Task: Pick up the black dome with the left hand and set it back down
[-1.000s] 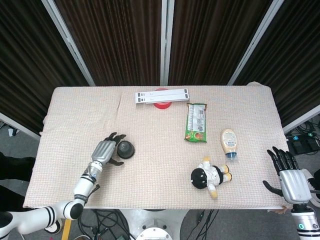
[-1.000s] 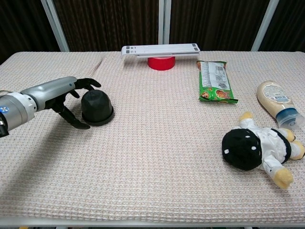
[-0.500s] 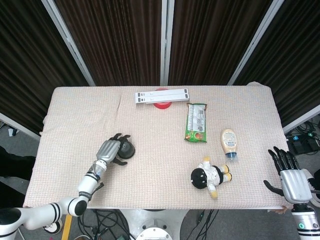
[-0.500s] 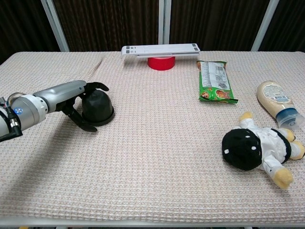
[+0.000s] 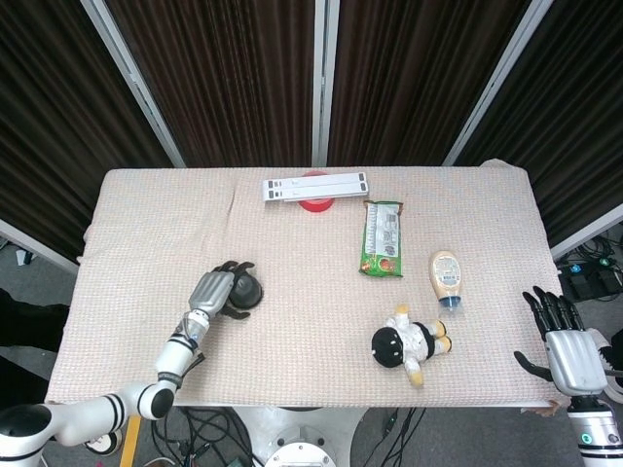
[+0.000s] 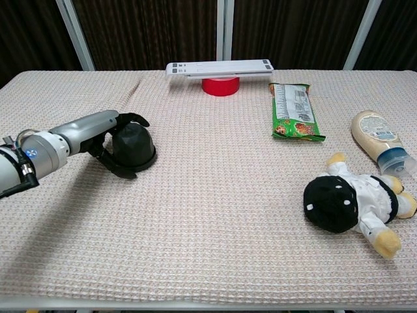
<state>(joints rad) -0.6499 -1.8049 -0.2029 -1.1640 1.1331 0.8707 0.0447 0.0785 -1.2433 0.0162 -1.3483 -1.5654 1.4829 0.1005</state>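
The black dome (image 5: 245,296) (image 6: 135,147) sits on the woven tablecloth at the left. My left hand (image 5: 213,291) (image 6: 99,131) is wrapped around it from the left: its fingers (image 6: 135,118) curl over the top and the thumb lies along the front of the base. The dome still rests on the cloth. My right hand (image 5: 568,344) hangs past the table's front right corner, fingers spread and holding nothing; only the head view shows it.
A white bar (image 5: 314,186) lies over a red roll (image 6: 220,85) at the back centre. A green snack packet (image 5: 382,238), a squeeze bottle (image 5: 446,277) and a plush doll (image 5: 407,342) occupy the right half.
My left hand has slid right from beside the dome and closed its fingers over and around it. The dome has stayed in place. The right hand has not moved.
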